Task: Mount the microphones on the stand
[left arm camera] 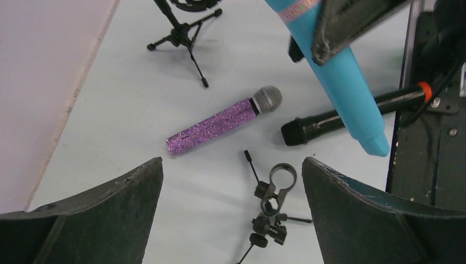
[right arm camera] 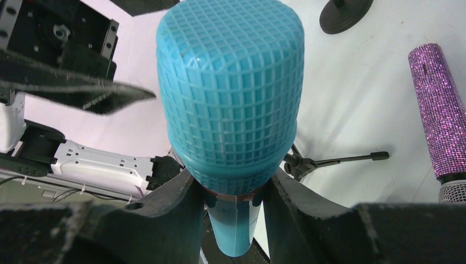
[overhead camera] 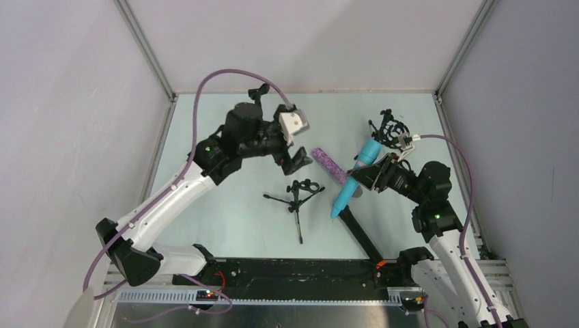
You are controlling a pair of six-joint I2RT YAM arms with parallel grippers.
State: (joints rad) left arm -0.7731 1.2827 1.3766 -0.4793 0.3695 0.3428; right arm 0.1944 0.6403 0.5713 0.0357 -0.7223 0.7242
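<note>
My right gripper (overhead camera: 362,175) is shut on the light blue microphone (overhead camera: 354,181) just below its grille and holds it tilted above the table; the grille fills the right wrist view (right arm camera: 231,93). The purple glittery microphone (overhead camera: 329,166) lies on the table between the arms and shows in the left wrist view (left arm camera: 217,125). The black microphone (left arm camera: 340,116) with an orange ring lies under the blue one. A small black tripod stand with a ring clip (overhead camera: 298,195) sits mid-table, below my open, empty left gripper (overhead camera: 299,160).
A second black tripod stand (overhead camera: 389,130) stands at the back right, behind the right gripper, and shows in the left wrist view (left arm camera: 184,33). A black base strip (overhead camera: 293,270) runs along the near edge. Grey walls enclose the pale table (overhead camera: 225,219).
</note>
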